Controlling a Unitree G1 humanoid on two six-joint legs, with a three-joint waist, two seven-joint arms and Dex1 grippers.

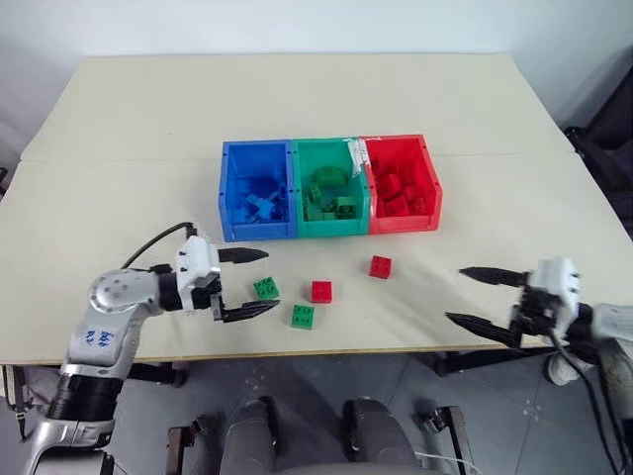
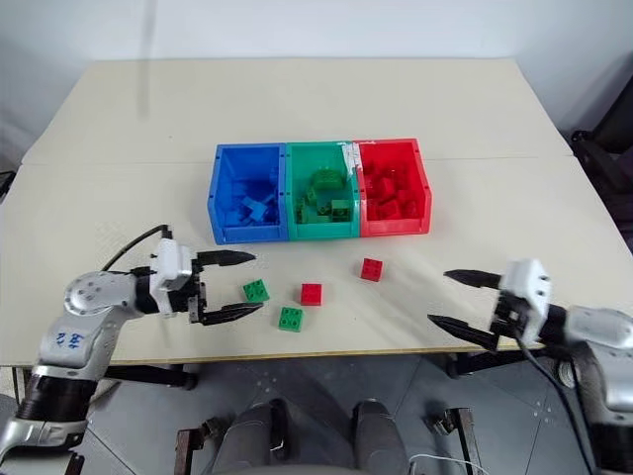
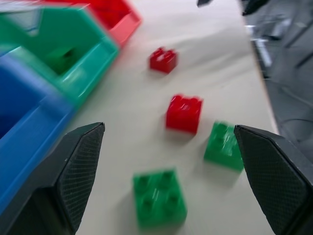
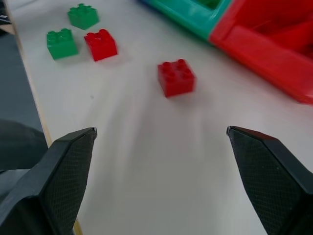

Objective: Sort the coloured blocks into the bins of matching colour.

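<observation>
Head view: a beige table [image 1: 148, 129] carries three joined bins, blue [image 1: 255, 190], green [image 1: 329, 188] and red [image 1: 401, 184], each with blocks of its own colour inside. A white tag [image 1: 355, 152] sits between green and red; any writing on it is too small to read. Four loose blocks lie in front of the bins: a green one [image 1: 265, 288] just beside the left gripper [image 1: 245, 284], another green [image 1: 303, 316], a red one [image 1: 321, 291] to the right of both, and a second red [image 1: 380, 266] nearer the red bin. The right gripper [image 1: 479, 297] hangs at the table's near right edge, well apart from the blocks. Both grippers have jaws spread wide, holding nothing.

Left wrist view: the spread fingers [image 3: 73, 171] frame the loose blocks, with nothing between fingers and blocks.

Right wrist view: the parted fingers [image 4: 63, 171] face bare tabletop, and the nearest red block [image 4: 176, 77] lies beyond.
</observation>
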